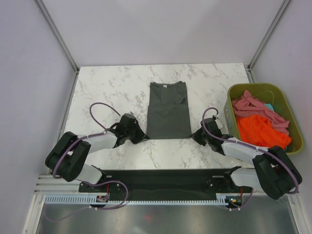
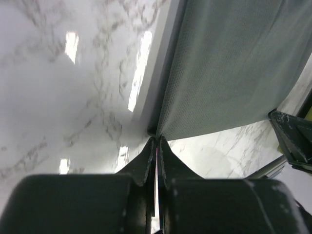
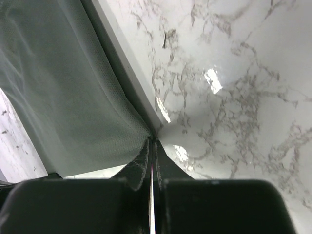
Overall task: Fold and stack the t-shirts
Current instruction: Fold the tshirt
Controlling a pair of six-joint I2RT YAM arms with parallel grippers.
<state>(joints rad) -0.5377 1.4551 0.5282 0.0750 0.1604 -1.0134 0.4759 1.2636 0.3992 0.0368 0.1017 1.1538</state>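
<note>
- Marble table [image 1: 97, 87]: the work surface. The centre strip in front of both arms is used for folding, I think because both arms reach it equally.
- Grey t-shirt [image 1: 168, 109]: lies flat at the table centre, collar at the far side, a folded edge at the near side. Sleeves are turned in already, so it is a long narrow rectangle. Judgement: the lengthwise fold is done and a crosswise fold is done too.
- Olive bin [image 1: 229, 105]: stands at the right table edge, apart from the grey t-shirt, approx. level with it. It holds the pink tee [image 1: 251, 105] and the orange tee [image 1: 258, 131], both crumpled and waiting. No stack is visible on the table.
- Left gripper [image 1: 145, 138]: low on the table at the near-left corner of the folded edge. In the wrist view the 2 jaws are pressed together [image 2: 156, 141] and the cloth corner [image 2: 224, 63] goes into the tips, so it pinches the folded edge.
- Right gripper [image 1: 195, 136]: same on the near-right corner of the folded edge. Jaws are clenched [image 3: 152, 142] w/ the cloth [image 3: 63, 97] caught at the tips.
- Why 2 corners: holding both ends keeps the folded edge straight, so the shirt can be moved w/o sagging in the middle.
- Risk: each pinch is only at the very tip, so a corner can slip out if 1 arm pulls faster.
</note>
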